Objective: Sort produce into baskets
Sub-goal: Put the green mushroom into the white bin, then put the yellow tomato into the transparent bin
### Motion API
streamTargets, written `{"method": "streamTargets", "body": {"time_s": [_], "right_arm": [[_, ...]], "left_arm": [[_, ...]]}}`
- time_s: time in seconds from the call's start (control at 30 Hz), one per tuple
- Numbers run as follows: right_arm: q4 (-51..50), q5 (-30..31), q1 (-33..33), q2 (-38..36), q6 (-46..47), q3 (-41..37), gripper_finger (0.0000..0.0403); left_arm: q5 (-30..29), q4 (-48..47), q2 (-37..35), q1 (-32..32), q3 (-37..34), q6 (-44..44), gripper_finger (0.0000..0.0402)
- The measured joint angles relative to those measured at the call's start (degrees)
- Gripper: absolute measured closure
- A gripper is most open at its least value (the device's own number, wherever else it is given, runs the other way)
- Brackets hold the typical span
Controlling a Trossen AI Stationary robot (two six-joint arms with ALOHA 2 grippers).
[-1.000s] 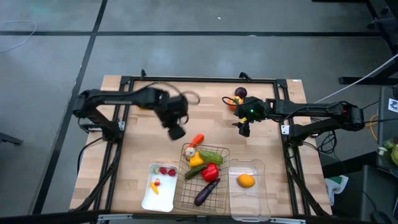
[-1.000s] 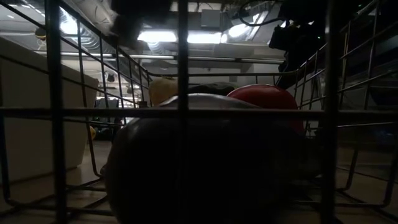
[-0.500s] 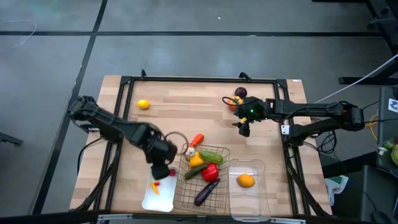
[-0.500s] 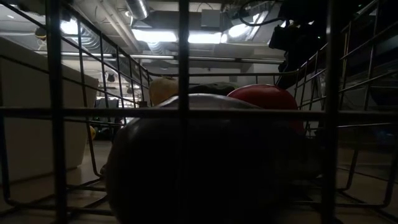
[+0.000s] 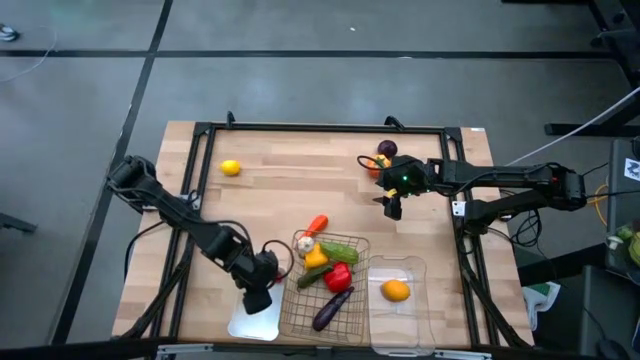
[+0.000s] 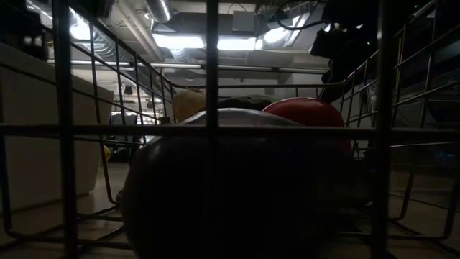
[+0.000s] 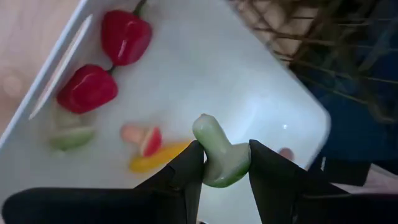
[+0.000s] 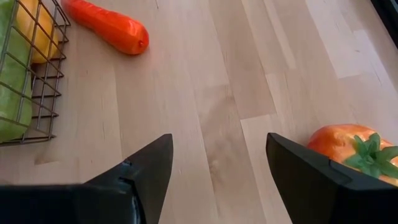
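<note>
My left gripper hangs over the flat white tray near the table's front edge, shut on a small pale green toy piece. In the tray lie two small red fruits, a yellow sliver and some small bits. The wire-mesh basket beside it holds a yellow pepper, a cucumber, a red pepper and an eggplant. A yellow-orange fruit lies in the clear bin. My right gripper stands open above bare table at the far right, touching nothing. My left gripper pinches the pale green piece by its wider lower end between its two fingers. The fingers come from above, slanting down. The piece's narrower end sticks out past the fingertips, and the piece hangs clear above the tray.
A lemon lies on the far left of the table. A carrot rests just beyond the wire basket. An orange, green-topped fruit and a purple one sit near my right gripper. Black frame rails edge the table.
My left gripper has swung from the middle of the table toward its near edge and gone down over the white tray, staying shut. The lemon it had covered in the high view now shows.
</note>
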Motion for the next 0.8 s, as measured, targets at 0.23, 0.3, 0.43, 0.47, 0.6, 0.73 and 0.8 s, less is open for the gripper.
{"method": "streamTargets", "body": {"time_s": [0.23, 0.3, 0.43, 0.47, 0.6, 0.73, 0.8], "right_arm": [[0.99, 2.04, -0.02, 0.0, -0.02, 0.05, 0.0145], [0.66, 4.75, -0.04, 0.0, -0.01, 0.82, 0.0145], [0.87, 10.03, -0.04, 0.0, -0.01, 3.47, 0.0145], [0.87, 11.14, -0.04, 0.0, -0.02, 4.05, 0.0145], [1.01, 15.25, -0.04, -0.02, -0.22, 5.31, 0.0145], [1.05, 17.43, -0.04, -0.02, -0.03, 5.33, 0.0145], [1.05, 17.44, -0.04, -0.02, -0.03, 5.33, 0.0145]], "left_arm": [[0.02, 2.13, 0.0, 0.21, -4.35, 1.37, 0.0288], [0.0, 2.13, 0.0, 0.45, -4.91, 2.07, 0.0285], [-0.02, 1.92, 0.02, 1.02, -5.77, 4.36, 0.0253], [-0.16, 1.77, 0.1, 1.21, -5.79, 4.66, 0.0241], [-0.24, 2.07, 0.88, 1.79, -5.79, 4.86, 0.0191], [-0.22, 2.04, 0.94, 2.08, -5.79, 4.85, 0.0161], [-0.22, 2.04, 0.94, 2.08, -5.79, 4.85, 0.0155]]}}
